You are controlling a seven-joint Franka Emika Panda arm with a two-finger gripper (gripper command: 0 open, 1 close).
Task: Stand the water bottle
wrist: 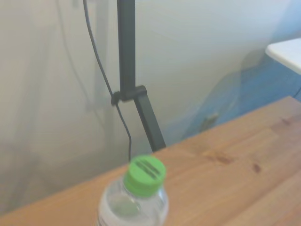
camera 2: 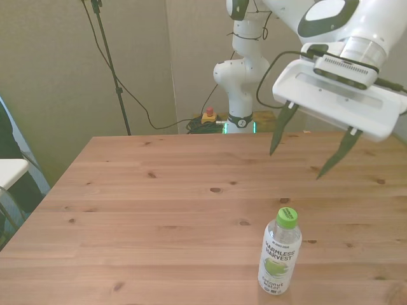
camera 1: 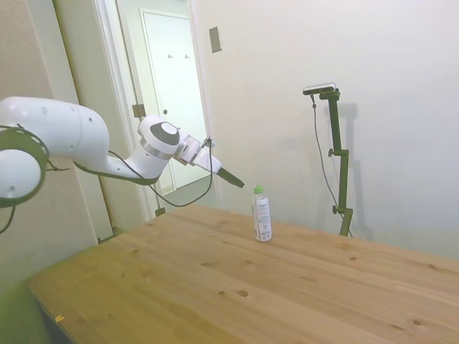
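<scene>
Nearest the front camera, the water bottle [camera 2: 280,253] stands upright on the table [camera 2: 159,210], at about five o'clock on the tabletop in the front view, close to the near edge; its green cap [camera 2: 287,216] is on top and its white label faces the camera. In the side view it is vertical too, its base flat on the wood, so the standing looks already done. Behind and above it, toward one o'clock from the cap, the hand [camera 2: 308,149] hangs in the air, well clear of the bottle, its two dark fingers [camera 2: 280,128] spread wide with nothing between them. Farther back the white arm [camera 2: 245,70] rises from its base behind the far edge of the table. The bottle is probably light, and its thin clear wall would likely give under a hard squeeze; the smooth plastic may slip. Being tall on a narrow base, it would tip at a nudge near the cap. The labelled middle of the body seems the safest place to take hold, with gentle pressure.
</scene>
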